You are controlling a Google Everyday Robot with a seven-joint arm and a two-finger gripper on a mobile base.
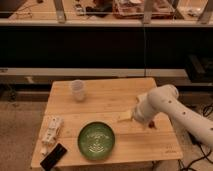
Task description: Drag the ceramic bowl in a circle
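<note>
I'm watching the feed from my desk. The ceramic bowl (pixel 96 141) is sitting on the wooden surface (pixel 110 100), left of the middle and close to the front edge. That's the tight side, with only a thin strip of wood showing in front of its rim.

Things are crowding in on its left too. A flat black device (pixel 53 156) is lying at the front-left corner just beside the bowl. A white packet (pixel 50 133) is lying along the left edge a little further back.

The roomy directions are looking like back and right. Bare wood is stretching between the bowl and the translucent cup (pixel 77 90), which is standing upright well apart near the back-left, and the front-right part is lying open as well.

The gripper (pixel 129 117) is hovering over the right-middle of the surface, at the end of the white arm (pixel 162 102) reaching in from the right. It's near the bowl's upper-right but not touching it. The fingers are standing open, gripping nothing.

The bowl itself is looking wide, shallow and round — glazed green, with a pale leaf-like pattern inside, and sitting level.
</note>
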